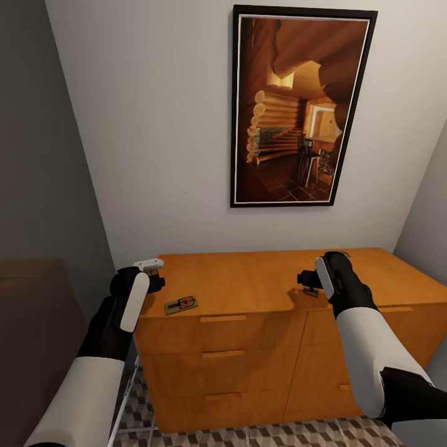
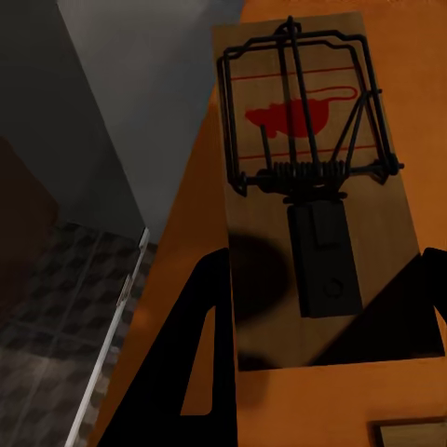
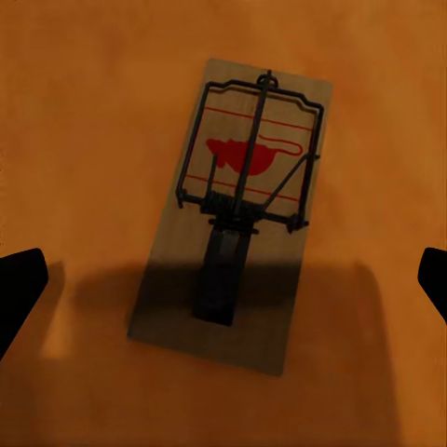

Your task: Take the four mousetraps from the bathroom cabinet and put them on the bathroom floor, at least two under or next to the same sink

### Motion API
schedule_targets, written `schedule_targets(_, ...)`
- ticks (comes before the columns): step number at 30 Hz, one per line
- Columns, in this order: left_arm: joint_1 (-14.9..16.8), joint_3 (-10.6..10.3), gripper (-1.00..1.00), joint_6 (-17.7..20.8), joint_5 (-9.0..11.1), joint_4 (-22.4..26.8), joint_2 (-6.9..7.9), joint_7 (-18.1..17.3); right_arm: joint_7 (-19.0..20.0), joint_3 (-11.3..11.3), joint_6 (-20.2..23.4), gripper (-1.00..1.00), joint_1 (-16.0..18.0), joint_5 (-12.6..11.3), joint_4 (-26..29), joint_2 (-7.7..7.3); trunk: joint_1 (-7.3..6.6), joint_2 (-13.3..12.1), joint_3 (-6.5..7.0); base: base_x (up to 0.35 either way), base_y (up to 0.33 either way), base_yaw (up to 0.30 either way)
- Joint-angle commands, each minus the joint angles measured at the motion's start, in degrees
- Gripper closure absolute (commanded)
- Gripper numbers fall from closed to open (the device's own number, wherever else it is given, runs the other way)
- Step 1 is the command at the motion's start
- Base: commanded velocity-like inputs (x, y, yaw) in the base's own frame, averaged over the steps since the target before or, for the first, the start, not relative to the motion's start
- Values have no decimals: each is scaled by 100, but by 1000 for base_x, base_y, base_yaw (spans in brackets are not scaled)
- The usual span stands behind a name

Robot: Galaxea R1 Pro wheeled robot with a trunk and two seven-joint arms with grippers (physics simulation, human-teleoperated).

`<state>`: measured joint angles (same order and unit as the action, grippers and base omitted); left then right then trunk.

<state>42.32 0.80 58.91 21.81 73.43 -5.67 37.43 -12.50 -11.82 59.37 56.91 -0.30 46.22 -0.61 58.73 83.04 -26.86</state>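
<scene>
Head view: robot faces the cabinet (image 1: 273, 323), orange-brown chest of drawers with bar handles, standing against a pale wall; framed picture (image 1: 301, 105) of a log interior hangs above it; cube-pattern bathroom floor (image 1: 298, 436) shows at the cabinet's base.

One mousetrap (image 1: 181, 304) lies flat on the cabinet top near the front-left edge, just right of the left arm; red mark visible on its wood.

Left gripper (image 1: 153, 273) hovers over the top's left end; a pale grey part sits at its tip. In the left wrist view its two dark fingers (image 2: 200, 345) stand wide apart with the trap (image 2: 312, 200) lying flat between and beyond them; trap gripped; shadow falls on the trap's near end. Corner of another small wooden slab (image 2: 410, 434) shows at the frame edge; can't tell what it is. Same view also shows the cabinet's edge, a strip of tiled floor (image 2: 65, 307) below and a dark wall.

Right gripper (image 1: 308, 280) hangs over the right half of the top, low, close to the surface. Right wrist view: fingertips (image 3: 19, 284) at the far frame edges, spread wide, holding nothing; second mousetrap (image 3: 237, 209) lies flat on the orange top between them, wire bar and red mouse print up, arm shadow across its near end.

Dark brown block (image 1: 34, 323) stands at far left beside the cabinet.
</scene>
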Motion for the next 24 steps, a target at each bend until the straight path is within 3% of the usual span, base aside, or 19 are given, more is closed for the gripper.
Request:
schedule_targets(1,5,8,100,15,55,5,-4,46,-10,-4,22,-100,4,-6,5,0,0,4,-7,4,0,0)
schedule_targets(24,5,8,100,14,52,4,-1,39,-15,-4,14,-100,4,-6,2,19,0,4,-7,59,0,0)
